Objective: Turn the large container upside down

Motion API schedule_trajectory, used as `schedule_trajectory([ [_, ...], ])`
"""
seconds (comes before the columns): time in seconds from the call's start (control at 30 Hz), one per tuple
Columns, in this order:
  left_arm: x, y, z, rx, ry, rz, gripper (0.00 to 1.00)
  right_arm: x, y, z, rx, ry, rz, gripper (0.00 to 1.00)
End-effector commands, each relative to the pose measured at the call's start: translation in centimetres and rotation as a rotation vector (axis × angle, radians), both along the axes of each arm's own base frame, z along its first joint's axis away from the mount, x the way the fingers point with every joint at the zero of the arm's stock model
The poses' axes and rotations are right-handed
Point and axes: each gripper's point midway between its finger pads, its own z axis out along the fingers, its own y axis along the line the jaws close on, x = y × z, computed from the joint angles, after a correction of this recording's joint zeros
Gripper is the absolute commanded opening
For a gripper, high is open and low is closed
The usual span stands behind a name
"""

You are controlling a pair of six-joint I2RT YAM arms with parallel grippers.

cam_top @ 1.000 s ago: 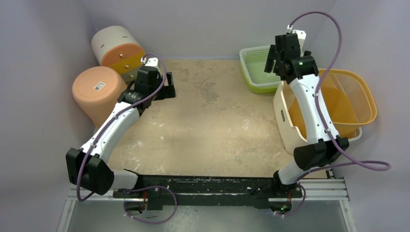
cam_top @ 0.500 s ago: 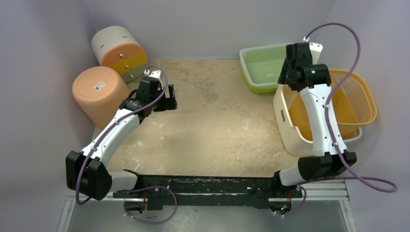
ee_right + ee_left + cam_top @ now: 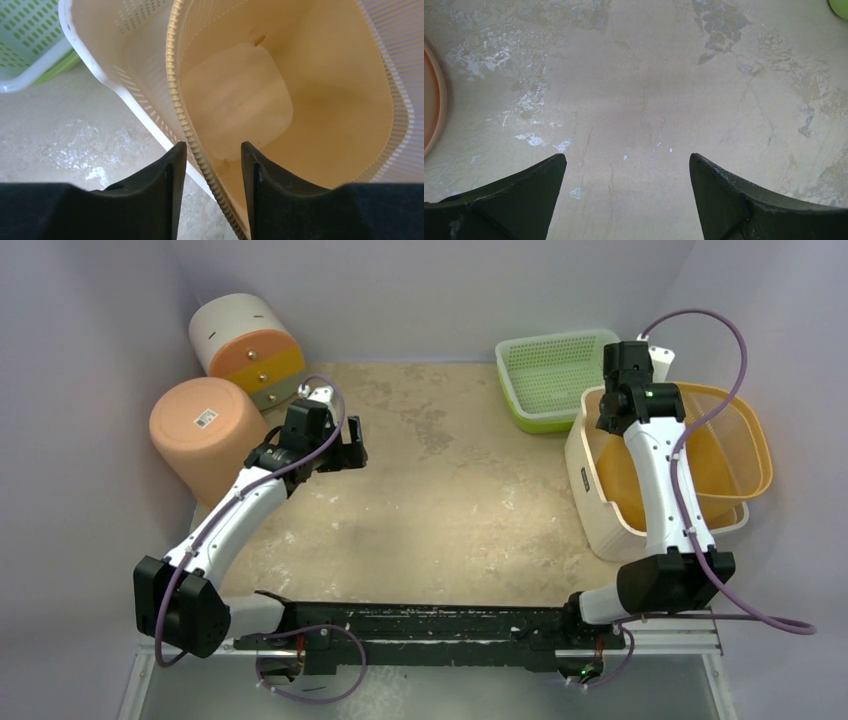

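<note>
The large container (image 3: 592,502) is a cream tub standing upright at the right of the table, its white slotted rim (image 3: 95,67) also showing in the right wrist view. A yellow-orange bin (image 3: 742,452) sits nested inside it. My right gripper (image 3: 628,378) hangs over the tub's far left corner. Its jaws (image 3: 214,150) straddle the yellow bin's ribbed rim (image 3: 181,115) and the cream rim beside it; they stand narrowed but open, with gaps on both sides. My left gripper (image 3: 350,445) hovers open over bare table (image 3: 626,160), far from the tub.
A green perforated basket (image 3: 545,370) stands just behind the tub, close to my right wrist. An upturned peach tub (image 3: 205,425) and a round cream-and-orange drawer unit (image 3: 245,340) fill the back left corner. Walls enclose the table on three sides.
My right gripper has moved right and nearer, from above the green basket to the tub's corner, and its jaws have narrowed around the rims. The left arm dropped slightly, then held still.
</note>
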Motion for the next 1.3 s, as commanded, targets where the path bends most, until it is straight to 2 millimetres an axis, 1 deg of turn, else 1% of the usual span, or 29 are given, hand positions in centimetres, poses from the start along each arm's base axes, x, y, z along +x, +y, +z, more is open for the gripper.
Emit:
schedule_trajectory([
  [0.0,0.3,0.3,3.4,-0.021,-0.090,0.017,0.90,1.6,-0.5,2.3,-0.029,-0.096,0.003,0.42],
  [0.07,0.2,0.3,3.6,-0.024,-0.095,0.022,0.90,1.7,-1.0,2.9,-0.062,-0.103,-0.004,0.40],
  [0.13,0.1,0.4,3.8,-0.027,-0.100,0.029,0.90,1.7,-1.4,3.3,-0.093,-0.103,-0.004,0.27],
  [0.2,0.1,0.5,4.0,-0.027,-0.105,0.036,0.90,1.6,-1.7,3.7,-0.110,-0.104,-0.009,0.04],
  [0.23,0.2,0.5,4.2,-0.027,-0.109,0.039,0.90,1.5,-1.8,3.9,-0.116,-0.109,-0.013,0.00],
  [0.3,0.1,0.7,4.6,-0.022,-0.112,0.047,0.90,1.4,-2.0,4.8,-0.133,-0.125,-0.001,0.00],
  [0.33,0.1,0.9,4.9,-0.019,-0.118,0.054,0.90,1.4,-2.1,5.7,-0.147,-0.134,0.009,0.00],
  [0.4,0.1,1.2,5.7,-0.011,-0.130,0.064,0.90,1.2,-2.4,8.1,-0.176,-0.170,0.009,0.00],
  [0.47,0.1,1.7,6.8,-0.001,-0.148,0.082,0.90,0.9,-2.9,11.7,-0.206,-0.244,-0.006,0.00],
  [0.5,0.1,1.9,7.5,0.001,-0.158,0.092,0.90,0.6,-3.1,13.9,-0.221,-0.296,-0.022,0.00],
  [0.53,0.1,2.0,8.2,0.002,-0.169,0.099,0.90,0.2,-3.1,16.8,-0.219,-0.375,-0.031,0.00],
  [0.63,0.2,2.5,10.7,-0.009,-0.214,0.135,0.90,-0.4,-2.2,22.2,-0.165,-0.554,-0.001,0.00],
  [0.7,0.3,2.9,12.4,-0.017,-0.245,0.166,0.91,-0.7,-0.9,25.6,-0.118,-0.672,0.069,0.00],
  [0.77,0.3,3.4,14.3,-0.021,-0.283,0.194,0.91,-0.9,0.9,28.9,-0.047,-0.826,0.159,0.00],
  [0.8,0.3,3.7,14.7,-0.016,-0.288,0.209,0.91,-1.2,1.7,29.8,-0.018,-0.874,0.196,0.00],
  [0.83,0.3,4.0,15.4,-0.016,-0.303,0.223,0.91,-1.3,2.7,30.9,0.010,-0.932,0.242,0.00],
  [0.87,0.3,4.2,15.9,-0.015,-0.315,0.236,0.91,-1.2,3.5,31.6,0.036,-0.970,0.287,0.00],
  [0.97,0.1,4.7,17.6,-0.024,-0.348,0.261,0.91,0.1,6.4,32.3,0.115,-1.017,0.432,0.00],
  [1.0,0.0,4.8,18.0,-0.026,-0.354,0.267,0.91,0.7,7.6,32.5,0.145,-1.029,0.496,0.00],
  [1.03,-0.1,5.0,18.4,-0.028,-0.361,0.276,0.91,0.9,8.8,33.3,0.168,-1.070,0.560,0.00],
  [1.1,-0.5,5.4,19.3,-0.033,-0.380,0.294,0.91,1.3,11.4,34.1,0.239,-1.123,0.697,0.00],
  [1.2,-0.9,6.1,20.3,-0.032,-0.404,0.324,0.91,2.1,14.3,34.5,0.339,-1.163,0.837,0.00],
  [1.23,-1.1,6.4,20.7,-0.030,-0.411,0.338,0.91,2.6,15.3,34.1,0.376,-1.159,0.885,0.00],
  [1.27,-1.3,6.6,21.1,-0.030,-0.418,0.346,0.91,2.7,16.5,34.2,0.421,-1.167,0.941,0.00],
])
